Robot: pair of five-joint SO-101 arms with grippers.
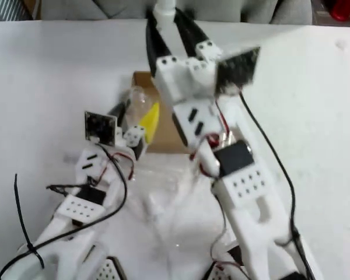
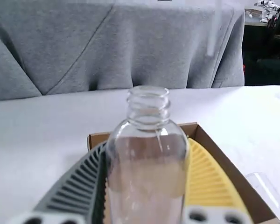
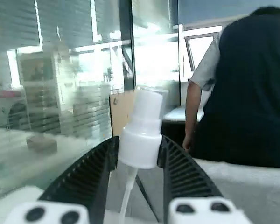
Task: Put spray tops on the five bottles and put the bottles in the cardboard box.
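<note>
In the left wrist view a clear bottle (image 2: 148,154) with an open threaded neck stands upright between a grey finger (image 2: 79,186) and a yellow finger (image 2: 207,182); my left gripper (image 2: 147,161) is shut on it. From above, that bottle (image 1: 137,98) and left gripper (image 1: 140,114) sit at the near left edge of the cardboard box (image 1: 142,79). My right gripper (image 1: 166,22) is raised above the box's far side, shut on a white spray top (image 1: 165,8). The spray top (image 3: 141,135) sits between black fingers, its thin tube hanging down.
The box rim (image 2: 95,138) lies just behind the held bottle. Another clear bottle (image 2: 267,186) lies on the white table beside the box. Clear plastic items (image 1: 163,201) lie between the two arms. Cables trail from both arms.
</note>
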